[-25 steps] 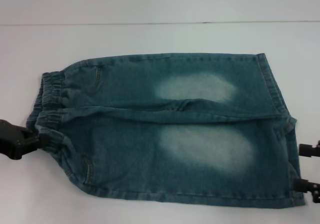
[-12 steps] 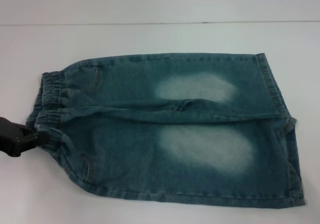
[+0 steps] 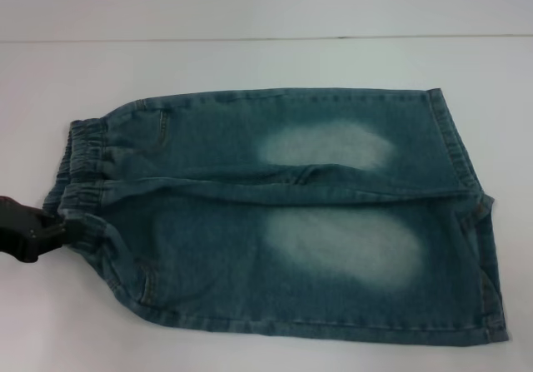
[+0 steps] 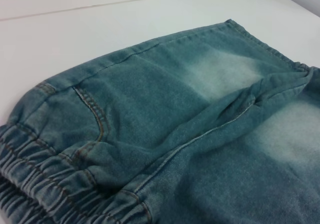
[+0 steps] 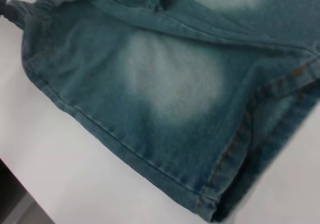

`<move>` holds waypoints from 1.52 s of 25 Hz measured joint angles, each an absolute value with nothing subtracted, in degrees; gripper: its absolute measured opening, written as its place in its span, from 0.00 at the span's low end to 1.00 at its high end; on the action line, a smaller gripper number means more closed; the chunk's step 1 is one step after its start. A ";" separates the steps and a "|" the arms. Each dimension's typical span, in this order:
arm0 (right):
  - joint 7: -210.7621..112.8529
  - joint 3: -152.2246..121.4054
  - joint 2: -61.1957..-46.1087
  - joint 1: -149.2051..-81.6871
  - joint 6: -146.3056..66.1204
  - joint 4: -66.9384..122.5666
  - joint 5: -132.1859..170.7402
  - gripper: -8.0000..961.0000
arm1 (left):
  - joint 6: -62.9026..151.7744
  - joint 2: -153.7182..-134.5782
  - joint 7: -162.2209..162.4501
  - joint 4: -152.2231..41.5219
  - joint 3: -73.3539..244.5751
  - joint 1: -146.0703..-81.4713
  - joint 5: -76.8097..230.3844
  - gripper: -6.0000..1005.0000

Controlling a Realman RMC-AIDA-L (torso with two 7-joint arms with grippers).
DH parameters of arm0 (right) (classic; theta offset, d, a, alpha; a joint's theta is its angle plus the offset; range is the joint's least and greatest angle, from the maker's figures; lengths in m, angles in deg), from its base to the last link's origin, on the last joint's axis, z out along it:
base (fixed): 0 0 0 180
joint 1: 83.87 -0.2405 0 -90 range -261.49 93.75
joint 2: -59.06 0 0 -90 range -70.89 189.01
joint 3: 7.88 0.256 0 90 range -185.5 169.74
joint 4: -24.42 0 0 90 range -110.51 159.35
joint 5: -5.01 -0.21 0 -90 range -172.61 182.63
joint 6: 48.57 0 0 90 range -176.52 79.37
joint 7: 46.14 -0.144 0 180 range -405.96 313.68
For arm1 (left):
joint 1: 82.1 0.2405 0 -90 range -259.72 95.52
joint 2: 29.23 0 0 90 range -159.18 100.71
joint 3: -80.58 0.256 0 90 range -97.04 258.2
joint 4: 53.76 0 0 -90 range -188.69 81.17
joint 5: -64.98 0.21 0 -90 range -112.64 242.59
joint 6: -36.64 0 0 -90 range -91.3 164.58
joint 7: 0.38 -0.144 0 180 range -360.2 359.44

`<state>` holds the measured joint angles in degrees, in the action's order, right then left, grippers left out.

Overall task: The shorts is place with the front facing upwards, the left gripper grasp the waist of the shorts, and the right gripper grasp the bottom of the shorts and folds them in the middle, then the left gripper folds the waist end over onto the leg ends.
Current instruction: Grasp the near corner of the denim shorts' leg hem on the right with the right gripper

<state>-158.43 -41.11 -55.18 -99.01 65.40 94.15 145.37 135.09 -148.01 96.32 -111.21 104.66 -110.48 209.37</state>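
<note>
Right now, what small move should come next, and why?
Probably bring the right gripper in to the leg ends: it is out of the head view, while the left gripper sits at the waist of the shorts, which lie flat and unfolded on the table.

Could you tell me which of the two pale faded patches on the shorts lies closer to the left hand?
The larger patch, on the nearer leg of the shorts. It sits on the same side as the left hand at the waistband; the smaller patch is on the far leg.

left pincer (image 3: pixel 52 229): arm cut off | shorts (image 3: pixel 283 214): fully in view
</note>
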 joint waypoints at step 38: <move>-155.74 -42.61 -56.74 -109.62 57.73 74.97 154.06 0.92 | 134.16 -148.85 95.39 -111.42 107.74 -109.51 209.47 0.05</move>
<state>-155.74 -42.61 -56.74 -109.62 57.73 74.97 154.06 134.16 -148.85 95.39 -111.42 107.74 -109.51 209.47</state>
